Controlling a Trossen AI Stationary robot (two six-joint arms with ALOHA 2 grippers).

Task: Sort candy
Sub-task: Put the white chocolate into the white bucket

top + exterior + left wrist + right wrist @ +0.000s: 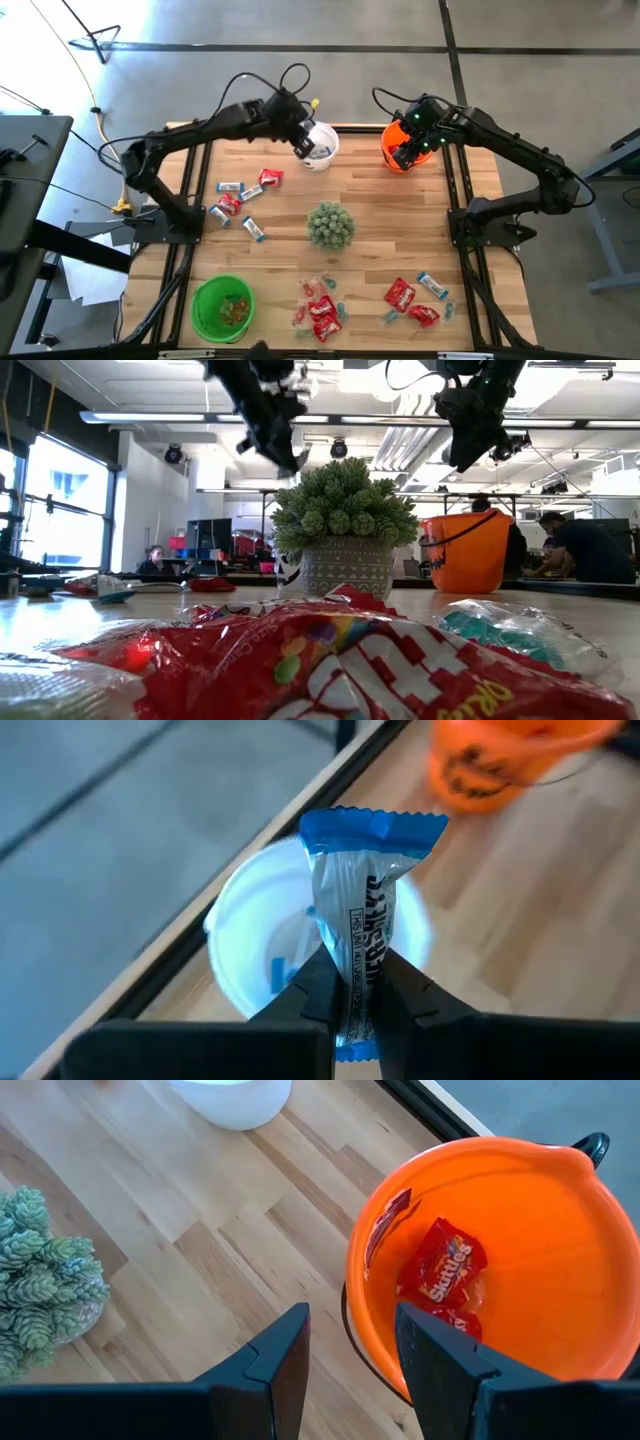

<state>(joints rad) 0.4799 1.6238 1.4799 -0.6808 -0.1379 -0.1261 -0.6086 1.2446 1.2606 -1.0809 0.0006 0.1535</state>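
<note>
Fingers of the left gripper [352, 982] are pinched on a blue-and-white bar [368, 900], gripped at its lower half with the rest standing up clear of the fingertips. The white bucket [232, 920] lies directly beyond and below the fingers, its mouth open to them, with some blue already inside. Fingers of the right gripper [352, 1350] stand spread and hold nothing; the orange bucket [560, 1250] sits just ahead of them, with red packets [445, 1270] on its floor.

Step in hand, by judgement: delivery of the bar to the white bucket. The next move calls for parting the left fingers while the bar hangs over the mouth; the bar is long against the opening, so it should be centred before release or it may catch the rim.

Pose: the left arm reaches across the far edge of the table, wrist angled down over the white bucket [322, 146]. The right arm reaches likewise to the orange bucket [398, 150], gripper [412, 148] above its rim.

Remaining candy: one loose group [243, 200] on the left arm's side, well back from its fingers; two groups [322, 305] [412, 298] along the near edge. The green bucket [222, 307] holds small pieces. A plant [329, 224] stands mid-table.
</note>
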